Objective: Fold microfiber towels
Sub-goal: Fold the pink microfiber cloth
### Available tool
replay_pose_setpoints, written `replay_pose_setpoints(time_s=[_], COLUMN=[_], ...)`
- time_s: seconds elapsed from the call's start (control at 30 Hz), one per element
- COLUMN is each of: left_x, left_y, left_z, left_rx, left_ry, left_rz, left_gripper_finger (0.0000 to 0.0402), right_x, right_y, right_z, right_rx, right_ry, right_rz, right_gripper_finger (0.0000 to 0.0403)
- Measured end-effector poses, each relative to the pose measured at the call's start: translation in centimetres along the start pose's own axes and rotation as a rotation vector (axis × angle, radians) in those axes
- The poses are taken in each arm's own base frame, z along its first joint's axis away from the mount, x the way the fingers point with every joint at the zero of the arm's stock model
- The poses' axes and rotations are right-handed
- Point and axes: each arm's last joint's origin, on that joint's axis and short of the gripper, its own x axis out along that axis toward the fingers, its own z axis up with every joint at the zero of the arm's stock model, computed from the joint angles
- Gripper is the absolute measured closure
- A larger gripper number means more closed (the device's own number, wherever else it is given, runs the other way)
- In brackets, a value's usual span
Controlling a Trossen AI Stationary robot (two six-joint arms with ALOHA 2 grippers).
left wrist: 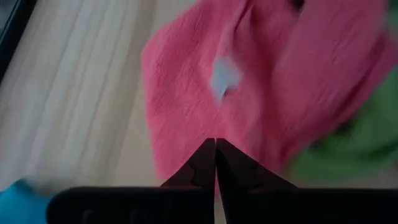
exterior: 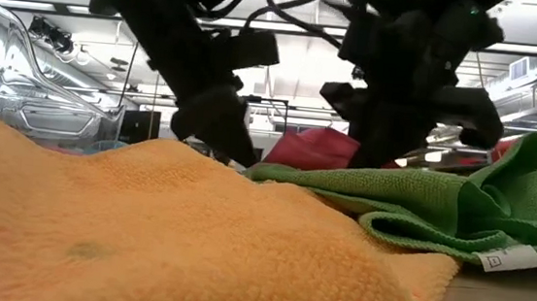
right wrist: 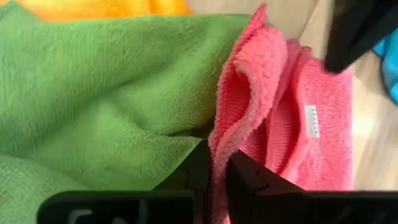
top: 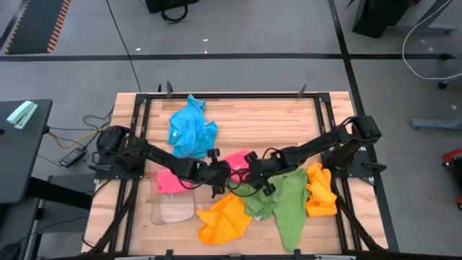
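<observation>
A pink towel (top: 238, 159) lies bunched at the table's middle, between my two grippers. My right gripper (right wrist: 212, 163) is shut on it, coming from the right (top: 254, 175). My left gripper (left wrist: 216, 149) is shut, its tips at the same towel's (left wrist: 205, 93) edge, coming from the left (top: 219, 178). Beside it lie a green towel (top: 283, 202), partly over an orange towel (top: 225, 218). A blue towel (top: 191, 130) lies crumpled farther back. My right gripper pinches a folded-over edge of the pink towel (right wrist: 219, 146) between its two fingers, slanting down from the table's right. The edge rises from the fingers in a loose fold, while the rest of the towel (right wrist: 311, 124) lies slack on the table next to the green towel. My left gripper points slanting down from the left with its shut tips at the pink towel's near edge (left wrist: 186, 163); I cannot tell whether it pinches or only touches the cloth.
A clear plastic tray (top: 173, 211) sits near the front left, with a second pink towel (top: 170, 180) at its far end. Another orange towel (top: 321, 191) lies by the right edge. Black frame rails (top: 144, 115) border the wooden table.
</observation>
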Motion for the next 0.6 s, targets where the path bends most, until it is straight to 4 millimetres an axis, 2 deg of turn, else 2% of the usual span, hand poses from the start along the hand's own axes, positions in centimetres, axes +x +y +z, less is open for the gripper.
replay_pose_setpoints(time_s=[0.27,0.6], left_x=[0.9,0.9], left_y=[-1.2,-1.3], left_z=[-0.6,-0.6], left_rx=[0.013,0.020], left_ry=[-0.002,-0.003], left_rz=[-0.013,0.012], left_gripper_finger=[0.0395,0.0380], right_x=[0.3,0.2], right_y=[-2.2,-4.3], right_z=[-0.7,-0.6], right_rx=[0.081,0.039], right_ry=[-0.042,-0.163], right_rz=[0.034,0.023], right_gripper_finger=[0.0363,0.0363])
